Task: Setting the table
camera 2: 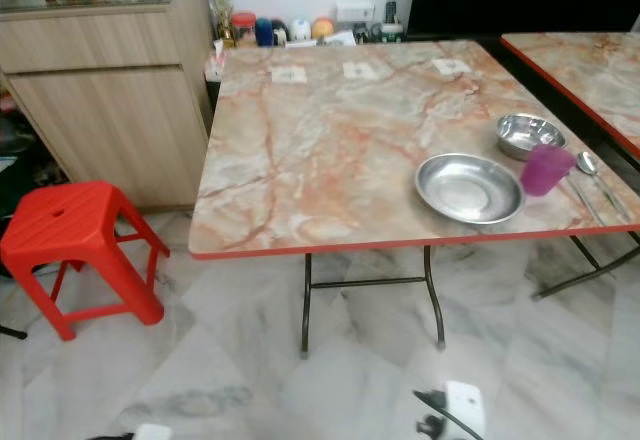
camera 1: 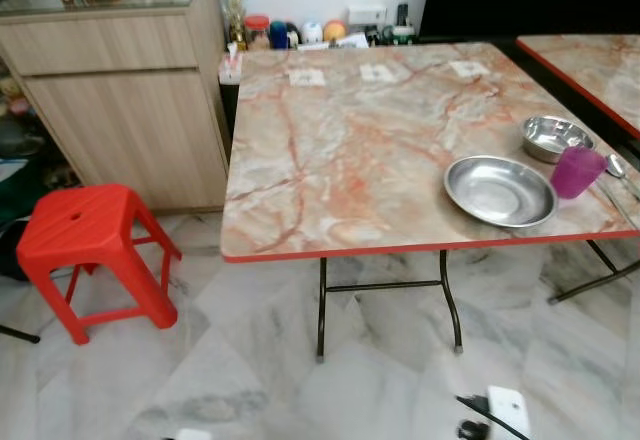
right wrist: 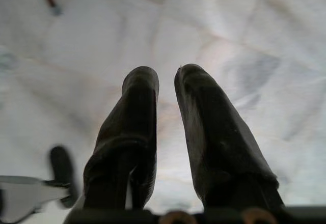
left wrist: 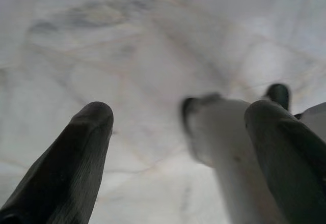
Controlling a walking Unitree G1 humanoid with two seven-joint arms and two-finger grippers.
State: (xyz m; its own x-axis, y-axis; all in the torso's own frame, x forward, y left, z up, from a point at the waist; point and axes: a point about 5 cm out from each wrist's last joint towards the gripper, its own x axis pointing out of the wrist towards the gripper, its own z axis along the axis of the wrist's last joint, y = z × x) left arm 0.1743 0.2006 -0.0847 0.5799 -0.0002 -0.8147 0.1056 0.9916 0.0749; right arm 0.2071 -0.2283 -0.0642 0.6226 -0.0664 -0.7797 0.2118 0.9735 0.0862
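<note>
A marble-patterned folding table [camera 1: 330, 150] with a red edge stands in front of me. Near its right front corner lies a round steel plate [camera 1: 499, 190]. Behind the plate sits a steel bowl [camera 1: 555, 137], and a purple cup [camera 1: 577, 171] stands just right of the plate. A spoon [camera 1: 616, 167] lies at the table's right edge. Both arms hang low over the marble floor. My left gripper [left wrist: 178, 114] is open with nothing between its fingers. My right gripper [right wrist: 166, 76] is slightly open and empty.
A red plastic stool [camera 1: 85, 225] stands left of the table, in front of a wooden cabinet [camera 1: 130, 110]. Jars and small items [camera 1: 290, 32] line the wall behind the table. A second table [camera 1: 590, 60] stands at the far right. Open floor lies before the table.
</note>
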